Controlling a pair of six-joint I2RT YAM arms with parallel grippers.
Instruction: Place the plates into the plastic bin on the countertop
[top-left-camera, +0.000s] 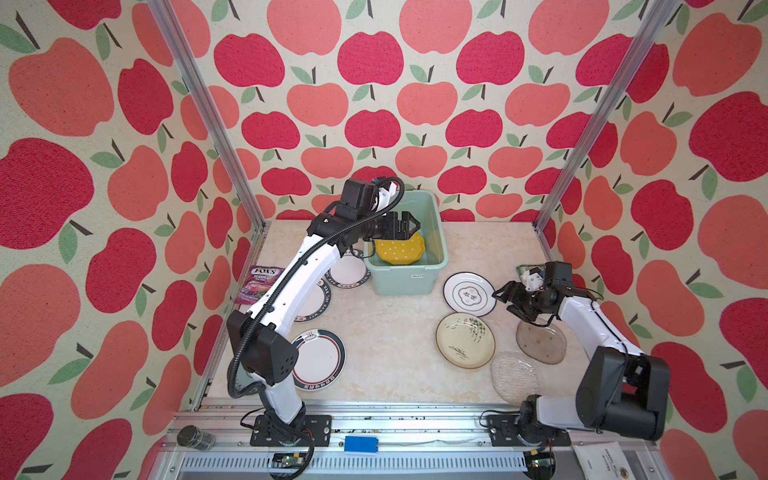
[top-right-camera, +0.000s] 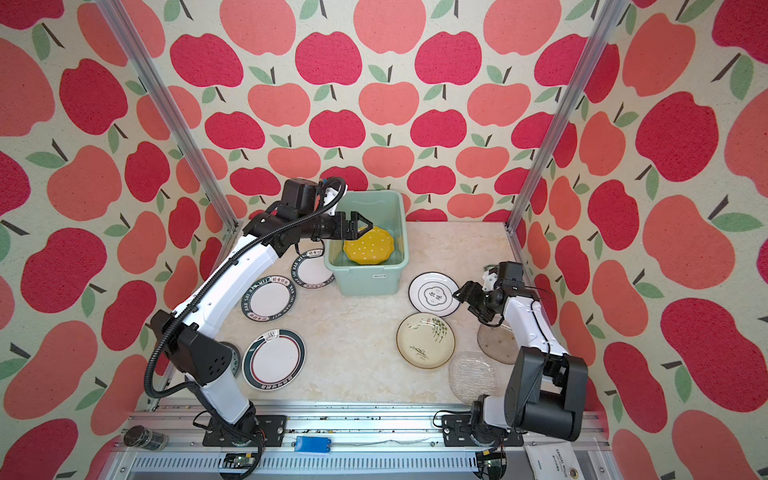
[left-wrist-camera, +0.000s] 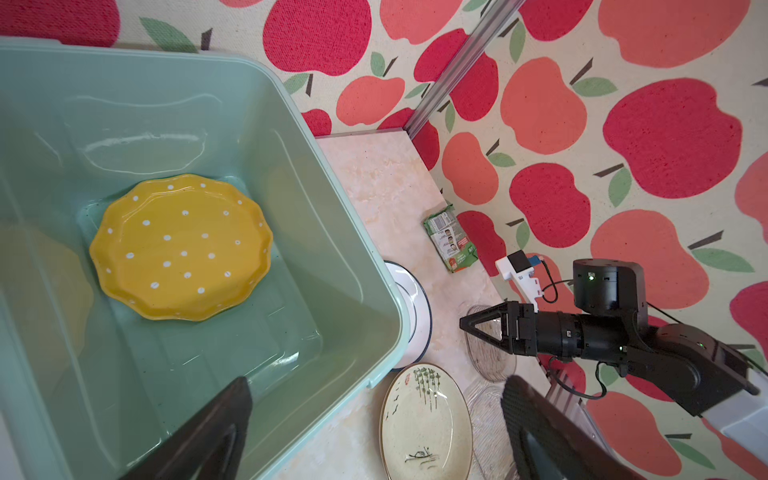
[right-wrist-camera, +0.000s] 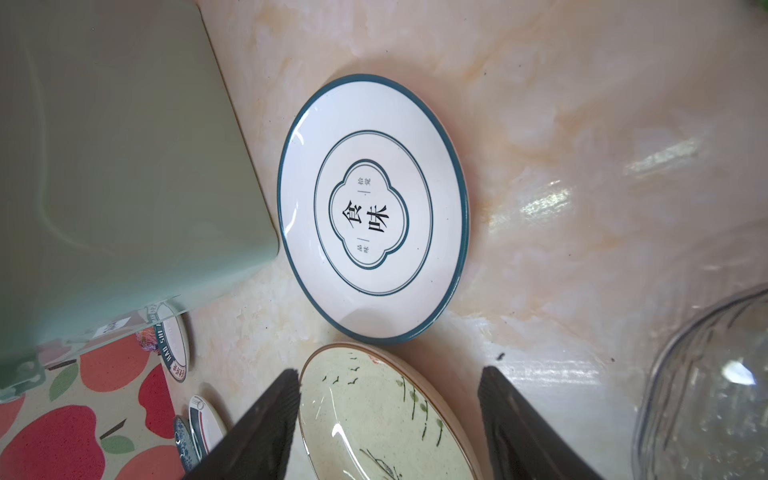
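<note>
A: While the left gripper hangs over the plastic bin at the counter's back edge, what does it hold?

B: Nothing. Its fingers stand wide apart. One yellow dotted plate lies flat, face up, on the bin's floor.

A: And the right gripper?

B: It hovers low near the counter's right edge, jaws apart and empty. It is close to a white plate with a blue rim and a cream plate with a green plant. A smoky glass plate lies below its wrist, and a clear textured plate lies nearer the front right corner.

A: Where are the other plates?

B: Three white plates with lettered rims lie along the left edge of the countertop, partly hidden under the left arm.

A: What could go wrong from here?

B: Each plate lies flat on smooth marble, so a finger could skid over a rim and only push the plate along. The right-hand plates sit just beside one another, so nudging one could knock the glass. The left arm could catch the bin's rim on its way out and drag the tub. A plate let go from high up could chip the yellow one.
</note>
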